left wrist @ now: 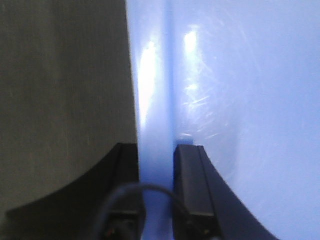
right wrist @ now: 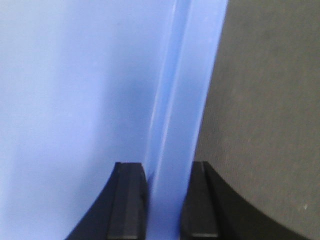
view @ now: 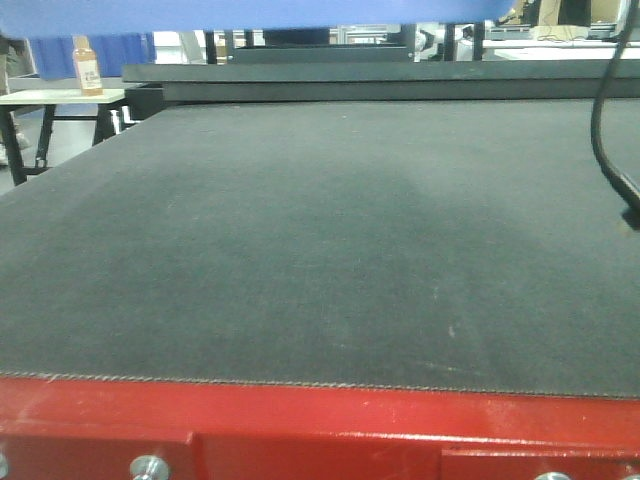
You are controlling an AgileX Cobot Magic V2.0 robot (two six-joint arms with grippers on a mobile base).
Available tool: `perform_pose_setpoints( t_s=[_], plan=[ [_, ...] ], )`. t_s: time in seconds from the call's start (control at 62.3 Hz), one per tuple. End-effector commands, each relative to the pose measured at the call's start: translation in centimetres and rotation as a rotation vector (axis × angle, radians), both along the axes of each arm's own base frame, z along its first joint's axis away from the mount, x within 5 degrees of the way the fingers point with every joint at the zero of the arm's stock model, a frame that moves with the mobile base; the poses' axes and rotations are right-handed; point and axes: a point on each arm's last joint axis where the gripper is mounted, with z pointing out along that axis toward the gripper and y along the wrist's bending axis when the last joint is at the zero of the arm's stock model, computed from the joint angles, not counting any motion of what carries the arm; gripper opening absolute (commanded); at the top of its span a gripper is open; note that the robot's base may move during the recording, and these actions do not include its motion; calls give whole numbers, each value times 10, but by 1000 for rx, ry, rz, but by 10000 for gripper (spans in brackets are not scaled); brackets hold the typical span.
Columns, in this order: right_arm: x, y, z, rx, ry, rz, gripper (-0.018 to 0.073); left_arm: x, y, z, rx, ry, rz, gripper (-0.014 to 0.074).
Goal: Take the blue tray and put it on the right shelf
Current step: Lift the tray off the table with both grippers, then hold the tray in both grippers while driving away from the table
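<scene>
Blue tray (view: 260, 12) shows in the front view only as a pale blue band along the very top edge of the frame, above the far end of the table (view: 320, 410) and apparently lifted clear of it. The table has a red frame across the bottom of the frame with bolt heads (view: 148, 466) in it, and a dark mat (view: 320, 250) covering its whole top. A black cable (view: 600, 130) loops down at the upper right. In the upper left, far behind, a small bottle (view: 87, 65) with an orange cap stands on a pale side table (view: 60, 97). In the left wrist view the blue tray (left wrist: 240, 100) fills the right half, glossy and finely scratched, with the dark mat (left wrist: 60, 90) on the left; the left tool (left wrist: 156, 150) at the bottom centre is clenched on the tray's flared rim, one black finger (left wrist: 190, 170) inside the tray and the other outside. In the right wrist view the blue tray (right wrist: 75, 75) fills the left side and the dark mat (right wrist: 265, 100) the right; the right tool (right wrist: 165, 167) at the bottom centre likewise pinches the rim, its two black fingers (right wrist: 129, 200) pressed against either face of it.
</scene>
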Motion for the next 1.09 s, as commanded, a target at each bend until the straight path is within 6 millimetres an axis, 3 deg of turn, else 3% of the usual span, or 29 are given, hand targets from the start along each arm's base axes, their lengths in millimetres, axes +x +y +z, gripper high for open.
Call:
perform_pose_setpoints(
  t_s=[0.0, 0.145, 0.305, 0.562, 0.803, 0.932, 1.076],
  plan=[
    [-11, -13, 17, -50, -117, 13, 60, -20, 10, 5, 77, -18, -18, -48],
    [-17, -17, 5, -61, -95, 19, 60, -33, 11, -12, 54, 9, -21, -48],
    [-28, -22, 4, -59, -97, 20, 60, -44, 5, -17, 68, 16, -69, -48],
    [-59, -30, 31, 1, -153, 34, 60, -66, -7, 2, 41, -55, -128, -48],
    [-87, -44, 49, 15, -182, 38, 60, -92, 0, 29, -5, -111, -110, -48],
    [-94, -48, 54, 20, -189, 35, 60, -100, 3, 48, -34, -167, -95, -48],
    [-94, -48, 54, 19, -188, 34, 60, -101, 4, 51, -38, -173, -96, -48]
  ],
)
